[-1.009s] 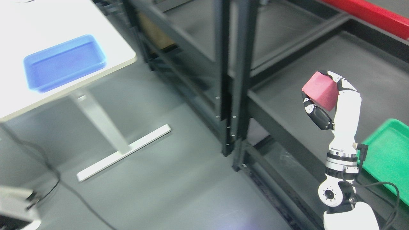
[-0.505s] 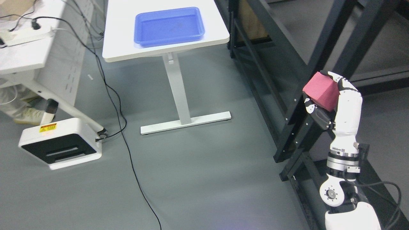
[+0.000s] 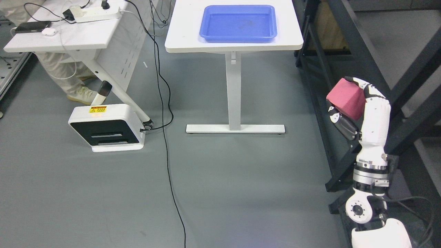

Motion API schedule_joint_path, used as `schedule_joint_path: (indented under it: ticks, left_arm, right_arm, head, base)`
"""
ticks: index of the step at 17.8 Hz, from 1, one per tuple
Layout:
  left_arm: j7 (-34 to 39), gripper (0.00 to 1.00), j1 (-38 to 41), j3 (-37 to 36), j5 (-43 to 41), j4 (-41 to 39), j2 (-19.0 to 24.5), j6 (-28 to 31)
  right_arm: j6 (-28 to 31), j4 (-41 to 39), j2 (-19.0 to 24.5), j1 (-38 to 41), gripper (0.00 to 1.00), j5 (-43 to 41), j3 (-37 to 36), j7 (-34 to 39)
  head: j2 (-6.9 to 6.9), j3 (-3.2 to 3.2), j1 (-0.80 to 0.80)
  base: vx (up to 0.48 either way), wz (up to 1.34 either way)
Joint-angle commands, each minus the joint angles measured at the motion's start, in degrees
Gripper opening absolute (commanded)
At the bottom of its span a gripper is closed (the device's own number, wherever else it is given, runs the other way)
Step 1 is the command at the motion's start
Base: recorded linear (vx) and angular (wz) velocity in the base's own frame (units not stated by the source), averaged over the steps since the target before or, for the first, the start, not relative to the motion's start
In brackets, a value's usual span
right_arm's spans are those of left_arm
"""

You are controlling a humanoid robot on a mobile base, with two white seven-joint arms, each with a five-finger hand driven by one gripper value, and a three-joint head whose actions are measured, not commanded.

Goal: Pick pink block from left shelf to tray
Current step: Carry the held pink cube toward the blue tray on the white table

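The robot's white-and-black right hand, its arm rising from the lower right corner, is curled around a pink foam-like cube block, held up in the air in front of the black metal shelf frame at the right. A shallow blue plastic tray sits well apart from it on a white single-post table at the top centre. A black cable trails across the grey floor beside a white box-shaped unit.

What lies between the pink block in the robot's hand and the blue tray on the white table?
Head view: only bare grey floor and the dark shelf frame. The pink block sits in the right hand; the blue tray holds nothing.
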Motion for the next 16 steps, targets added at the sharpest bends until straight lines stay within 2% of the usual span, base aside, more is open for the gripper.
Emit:
schedule_joint_path:
  ticks: [1, 8, 16]
  left_arm:
    - [0.01, 1.0, 1.15, 0.0, 0.0, -1.0, 1.0, 0.03]
    - [0.01, 1.0, 1.15, 0.0, 0.0, -1.0, 1.0, 0.03]
    - [0.01, 1.0, 1.15, 0.0, 0.0, -1.0, 1.0, 0.03]
  right_arm:
    - [-0.92, -0.02, -0.36, 1.67, 0.05, -0.09, -1.15, -0.07]
    - [-1.45, -0.02, -0.36, 1.32, 0.05, -0.01, -1.07, 0.37]
    - [-1.45, 0.06, -0.36, 1.32, 0.05, 0.08, -0.54, 2.21]
  head:
    - [0.0, 0.0, 0.0]
    - [0.0, 0.0, 0.0]
    - [0.0, 0.0, 0.0]
  base:
    - [0.047, 0.31]
    - [0.11, 0.34]
    - [0.212, 0.26]
